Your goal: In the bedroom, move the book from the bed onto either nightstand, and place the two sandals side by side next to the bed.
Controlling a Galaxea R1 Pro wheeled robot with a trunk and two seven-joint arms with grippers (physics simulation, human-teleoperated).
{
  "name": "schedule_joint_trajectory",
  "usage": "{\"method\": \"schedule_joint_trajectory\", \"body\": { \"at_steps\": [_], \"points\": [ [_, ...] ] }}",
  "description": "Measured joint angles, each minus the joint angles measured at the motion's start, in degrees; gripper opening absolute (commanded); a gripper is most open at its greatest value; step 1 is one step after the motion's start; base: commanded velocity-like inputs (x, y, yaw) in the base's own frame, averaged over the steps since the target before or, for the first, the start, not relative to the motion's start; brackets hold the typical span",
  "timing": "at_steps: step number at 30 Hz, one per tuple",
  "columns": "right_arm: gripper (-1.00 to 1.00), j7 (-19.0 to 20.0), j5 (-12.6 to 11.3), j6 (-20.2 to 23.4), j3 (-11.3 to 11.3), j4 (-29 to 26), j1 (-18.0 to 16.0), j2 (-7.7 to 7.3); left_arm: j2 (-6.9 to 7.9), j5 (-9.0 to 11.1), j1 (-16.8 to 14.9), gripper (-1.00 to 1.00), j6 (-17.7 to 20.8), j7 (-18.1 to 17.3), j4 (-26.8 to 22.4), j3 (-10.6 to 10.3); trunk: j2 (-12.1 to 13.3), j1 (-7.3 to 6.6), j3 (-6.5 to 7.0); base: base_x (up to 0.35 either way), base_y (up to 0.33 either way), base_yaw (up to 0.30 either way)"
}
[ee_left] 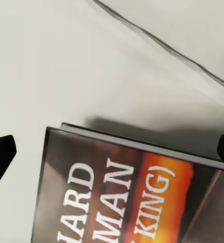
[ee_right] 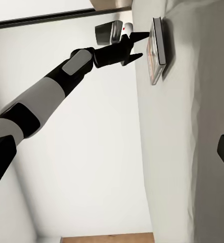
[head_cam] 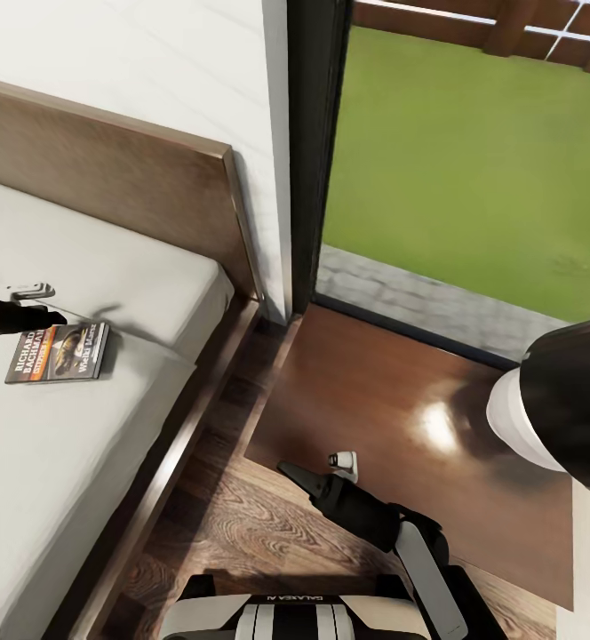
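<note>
The robot's left gripper (ee_right: 134,45), jaws apart and holding nothing, hovers just above the paperback book (head_cam: 59,353) on the light-grey mattress of the bed (head_cam: 108,267). In the head view the gripper sits at about 9 o'clock, its dark fingertips reaching the book's upper left corner. In the left wrist view the two fingertips (ee_left: 0,154) straddle the cover's width, the white author lettering and orange band legible between them.

The book looks thin, light and fairly stiff, but it lies flat on soft bedding, so a pinch across its short edges, or a slide toward the mattress edge to lift one side, seems the likeliest hold. The glossy cover may slip, and the mattress may give under pressure.

The right gripper (head_cam: 299,476) points toward 10 o'clock over the front edge of the glossy reddish-brown nightstand (head_cam: 402,382), beside a small white gadget (head_cam: 344,462); whether its jaws are apart or together cannot be told. The nightstand stands at about 4 o'clock, between the bed frame and the black-framed window (head_cam: 317,133).

The sandals are nowhere to be made out. The small white shape near the book is part of the left gripper.
</note>
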Motion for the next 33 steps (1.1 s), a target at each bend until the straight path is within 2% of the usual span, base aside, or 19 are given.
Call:
{"method": "schedule_joint_trajectory", "body": {
  "at_steps": [33],
  "points": [
    [1.00,0.0,0.0,0.0,0.0,0.0,0.0,0.00,0.00,0.0,0.0,1.00,0.0,0.0,0.0,0.1,0.0,0.00,0.00,0.000,0.000,0.000]
  ]
}}
